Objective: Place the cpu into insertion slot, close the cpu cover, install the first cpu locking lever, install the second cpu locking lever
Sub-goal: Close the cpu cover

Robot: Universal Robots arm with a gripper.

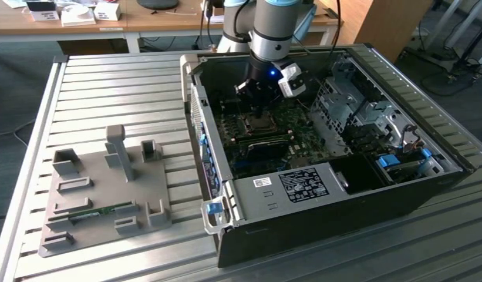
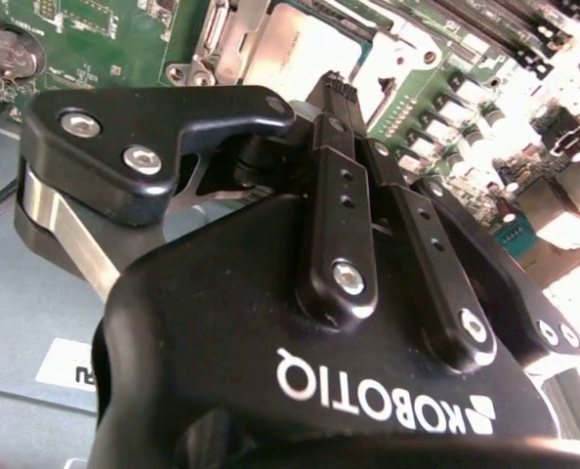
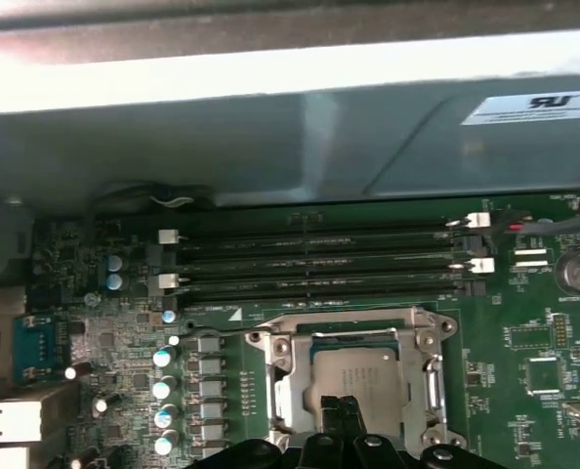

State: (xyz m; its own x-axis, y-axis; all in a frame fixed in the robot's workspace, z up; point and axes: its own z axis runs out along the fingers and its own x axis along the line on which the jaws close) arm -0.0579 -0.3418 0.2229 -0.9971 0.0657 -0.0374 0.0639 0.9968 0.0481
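Down inside the open computer case (image 1: pixel 303 223), which lies on the slatted metal worktop (image 1: pixel 107 88), the hand (image 1: pixel 260 110) hangs straight over the insertion slot (image 1: pixel 260 121) on the green motherboard (image 1: pixel 299 138). Its two black fingers (image 2: pixel 344 176) are pressed together with nothing between them, and their tips sit at or just above the top of the cpu (image 3: pixel 353 369); whether they touch it cannot be told.

The cpu lies seated in the slot, its silvery top showing through the square window of the cpu cover (image 3: pixel 282 381), which appears to lie flat around it. How the locking levers stand cannot be told.

Room around the socket is tight. Four long black memory slots (image 3: pixel 319 262) run just beside one edge of the cover, with the case wall rising beyond them, and a row of capacitors (image 3: pixel 163 386) lines another edge. A coin battery (image 3: pixel 575 272) sits well apart on the board. Above the socket the case is open.

On the exterior view's left, well apart from the case, a grey fixture plate (image 1: pixel 95 176) holds a memory stick (image 1: pixel 95 212).
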